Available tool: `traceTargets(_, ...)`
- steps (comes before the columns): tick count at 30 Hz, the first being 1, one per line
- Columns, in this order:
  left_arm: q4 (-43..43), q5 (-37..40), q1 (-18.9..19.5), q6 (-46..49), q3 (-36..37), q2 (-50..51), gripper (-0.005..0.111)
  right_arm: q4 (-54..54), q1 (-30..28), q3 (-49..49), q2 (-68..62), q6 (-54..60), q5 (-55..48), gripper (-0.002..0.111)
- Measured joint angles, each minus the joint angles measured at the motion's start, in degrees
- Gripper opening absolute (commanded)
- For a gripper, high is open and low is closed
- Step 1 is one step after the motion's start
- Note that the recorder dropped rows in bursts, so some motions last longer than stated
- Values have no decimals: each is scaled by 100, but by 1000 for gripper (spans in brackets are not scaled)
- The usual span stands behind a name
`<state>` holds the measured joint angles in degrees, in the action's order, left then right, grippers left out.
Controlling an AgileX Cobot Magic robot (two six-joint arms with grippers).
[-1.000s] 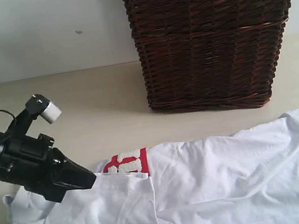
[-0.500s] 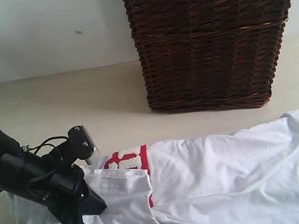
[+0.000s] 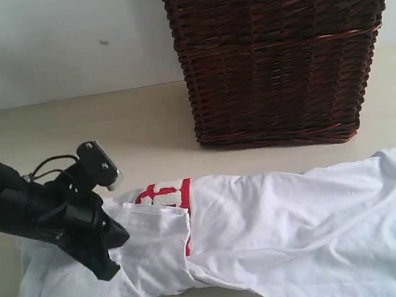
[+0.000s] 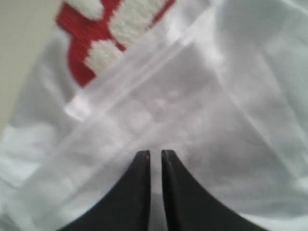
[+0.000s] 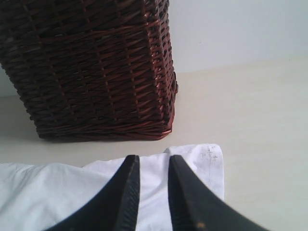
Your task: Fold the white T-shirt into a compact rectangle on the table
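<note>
Rumpled white cotton T-shirt point(image 3: 283, 232) with red-edged letters lies along the near side of pale beige flat table point(image 3: 136, 127). Black left gripper point(image 4: 155, 154) over its left end, jaws a slit apart, empty. Right gripper point(image 5: 153, 161) narrowly parted, empty. Dark brown woven wicker basket point(image 3: 280, 48) far right.

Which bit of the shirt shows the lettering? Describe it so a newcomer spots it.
Find the dark wicker basket at the back of the table; the white T-shirt lies in front of it. Toward its left end, by the left gripper, a red patch with white letters peeks from under a folded layer, the only colour on the cloth.
</note>
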<state>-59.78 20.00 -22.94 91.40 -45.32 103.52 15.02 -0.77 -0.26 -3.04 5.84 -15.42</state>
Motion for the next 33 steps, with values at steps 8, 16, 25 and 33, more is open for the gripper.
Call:
traceTargets(8, -197, -303, 167, -825, -32, -1139, 75, 0, 0, 0, 0, 0, 0, 22)
traceTargets(16, 214, -472, 986, -3086, 559, -1324, 93, 0, 0, 0, 0, 0, 0, 22)
traceTargets(25, 234, -473, 1272, -3593, 642, -1324, 93, 0, 0, 0, 0, 0, 0, 22)
traceTargets(33, 234, -485, 1272, -3593, 642, -1324, 105, 0, 0, 0, 0, 0, 0, 22)
